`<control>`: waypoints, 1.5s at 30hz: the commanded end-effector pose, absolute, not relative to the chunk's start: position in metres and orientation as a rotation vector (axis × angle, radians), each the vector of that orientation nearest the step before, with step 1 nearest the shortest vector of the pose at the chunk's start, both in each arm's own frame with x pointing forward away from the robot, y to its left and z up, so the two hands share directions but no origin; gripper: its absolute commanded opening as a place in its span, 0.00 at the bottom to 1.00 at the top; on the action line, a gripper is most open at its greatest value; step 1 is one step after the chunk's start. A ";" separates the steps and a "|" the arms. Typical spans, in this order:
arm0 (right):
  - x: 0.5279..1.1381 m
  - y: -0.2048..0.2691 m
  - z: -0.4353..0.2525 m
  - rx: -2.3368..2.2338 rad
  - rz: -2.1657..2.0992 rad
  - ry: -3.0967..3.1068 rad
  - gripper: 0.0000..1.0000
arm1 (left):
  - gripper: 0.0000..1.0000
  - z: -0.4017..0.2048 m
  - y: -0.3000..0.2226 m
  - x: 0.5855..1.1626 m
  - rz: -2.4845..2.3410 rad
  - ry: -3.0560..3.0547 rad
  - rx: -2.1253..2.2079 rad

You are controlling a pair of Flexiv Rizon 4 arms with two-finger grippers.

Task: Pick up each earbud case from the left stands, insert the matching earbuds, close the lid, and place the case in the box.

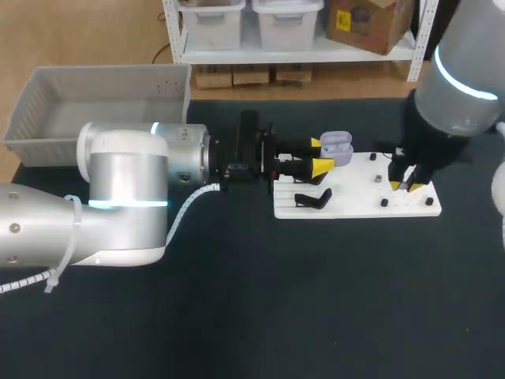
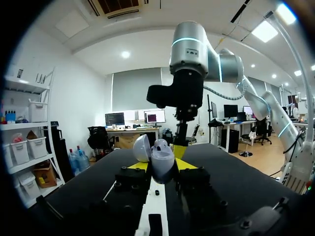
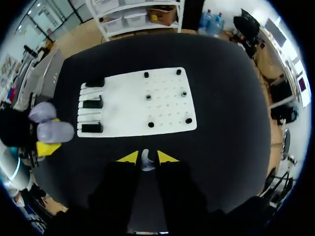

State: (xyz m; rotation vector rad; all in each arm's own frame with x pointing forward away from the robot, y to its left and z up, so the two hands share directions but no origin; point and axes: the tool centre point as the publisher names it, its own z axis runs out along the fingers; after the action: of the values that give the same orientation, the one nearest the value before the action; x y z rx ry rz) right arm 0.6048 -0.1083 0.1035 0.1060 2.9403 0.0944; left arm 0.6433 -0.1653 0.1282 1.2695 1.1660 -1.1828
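Observation:
A lavender earbud case (image 1: 336,145) with its lid open is held above the left end of the white board (image 1: 359,197). My left gripper (image 1: 319,155) is shut on it from both sides. In the left wrist view the case (image 2: 162,158) stands upright between the yellow fingertips (image 2: 185,163), lid (image 2: 141,147) tipped back. My right gripper (image 1: 405,186) hangs over the board's right end, shut on a small white earbud (image 3: 146,159). From the right wrist view the case (image 3: 50,129) lies off beside the board (image 3: 133,105).
A grey box (image 1: 55,110) sits at the table's back left. Black stands (image 1: 314,199) occupy the board's left edge, and small black pegs (image 1: 384,202) dot its right half. My left arm's body (image 1: 126,197) covers the table's left.

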 end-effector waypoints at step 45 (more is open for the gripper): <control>0.626 -0.002 0.183 -0.557 -0.243 2.964 0.00 | 0.00 0.128 -0.166 0.642 -1.176 1.166 1.265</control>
State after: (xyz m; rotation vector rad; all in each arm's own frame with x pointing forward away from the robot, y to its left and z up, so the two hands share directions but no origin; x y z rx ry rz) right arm 0.6223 -0.0046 0.1845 -0.5567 2.9545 -0.2374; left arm 0.6433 -0.1653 0.1282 1.2695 1.1660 -1.1828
